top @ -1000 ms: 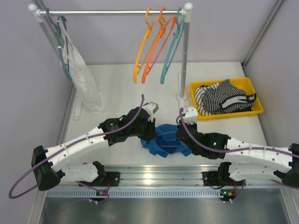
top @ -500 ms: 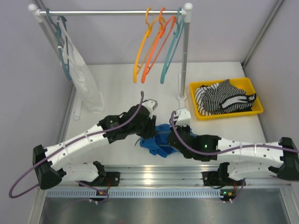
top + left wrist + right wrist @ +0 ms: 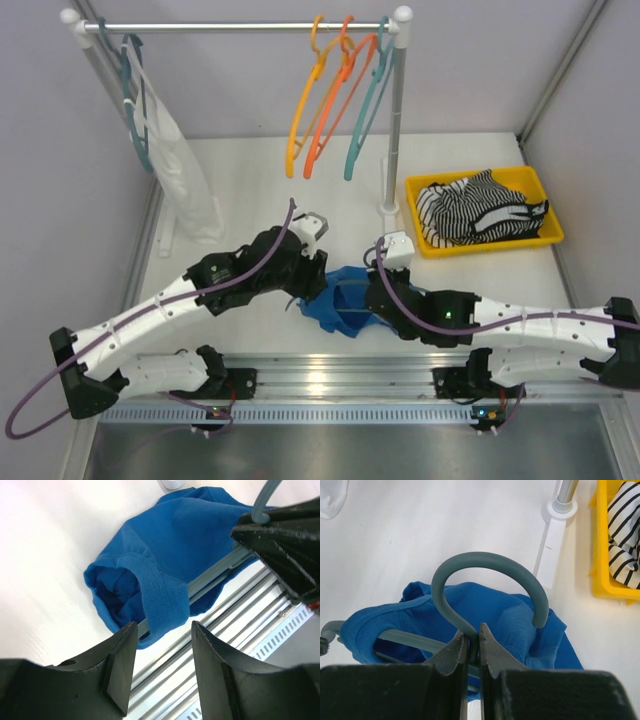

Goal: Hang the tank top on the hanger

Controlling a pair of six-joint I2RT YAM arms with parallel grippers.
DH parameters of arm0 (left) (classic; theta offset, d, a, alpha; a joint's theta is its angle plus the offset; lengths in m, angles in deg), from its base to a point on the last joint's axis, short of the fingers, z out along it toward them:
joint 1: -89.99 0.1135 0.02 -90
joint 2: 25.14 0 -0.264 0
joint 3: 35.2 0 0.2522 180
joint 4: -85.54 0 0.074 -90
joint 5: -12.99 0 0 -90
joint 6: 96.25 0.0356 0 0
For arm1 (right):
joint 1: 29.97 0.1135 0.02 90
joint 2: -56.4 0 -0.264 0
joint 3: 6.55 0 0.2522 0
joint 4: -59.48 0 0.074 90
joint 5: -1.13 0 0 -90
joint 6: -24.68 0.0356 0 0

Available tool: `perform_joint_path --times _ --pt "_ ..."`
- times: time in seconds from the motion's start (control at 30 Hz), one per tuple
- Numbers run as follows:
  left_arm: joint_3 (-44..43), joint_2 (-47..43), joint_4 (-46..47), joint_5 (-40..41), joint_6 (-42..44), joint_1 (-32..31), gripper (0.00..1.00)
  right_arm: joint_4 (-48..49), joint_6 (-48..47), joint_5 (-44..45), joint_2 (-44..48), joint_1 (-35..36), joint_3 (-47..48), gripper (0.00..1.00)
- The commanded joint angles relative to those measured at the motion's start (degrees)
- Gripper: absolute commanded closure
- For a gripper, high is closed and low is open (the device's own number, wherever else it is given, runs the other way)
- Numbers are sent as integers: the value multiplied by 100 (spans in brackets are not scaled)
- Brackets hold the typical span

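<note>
Edging leftward, left claw (image 3: 164, 627) agape, hanger (image 3: 487, 558) still clamped

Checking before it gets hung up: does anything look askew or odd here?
Yes. The tank top hangs bunched above the table, only partly over the hanger, one hanger arm sticking out bare. The right gripper pinches the hook's base; the left gripper hangs open above.

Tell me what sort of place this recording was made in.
Probably a lab test cell staged for laundry work, not a home: a white table boxed in by plain grey panels, a small clothes rail carrying plastic hangers, and a yellow tray holding a striped garment.
</note>
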Motion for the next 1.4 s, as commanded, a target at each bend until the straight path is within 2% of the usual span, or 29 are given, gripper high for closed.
perform_joint_path --times 0.0,0.1,0.27,0.37,0.53,0.8,0.93,1.27,1.37 --pt "121 -446 49 -16 887 -20 47 477 -130 12 287 106 -59 100" --pt "332 -744 269 -42 1345 -20 42 434 -236 -32 366 106 11 100" --pt "780 -1351 1173 -454 2039 -20 24 460 -481 -225 533 114 64 100" --pt "1009 -1518 1481 -823 2408 -12 19 469 -587 -365 638 123 73 100" --pt "1290 -1546 1684 -1666 2884 -3 18 434 -675 -454 770 123 91 100" --pt "1537 -1194 2185 -2116 3218 155 19 425 -702 -594 806 114 82 100" --pt "1686 -1054 2650 -2362 3165 322 20 434 -719 -630 770 114 91 100" --pt "1879 -719 2976 -2942 2928 446 25 442 -789 -691 841 123 117 100" --pt "1888 -676 2968 -3057 2823 437 32 451 -816 -691 876 123 143 100"
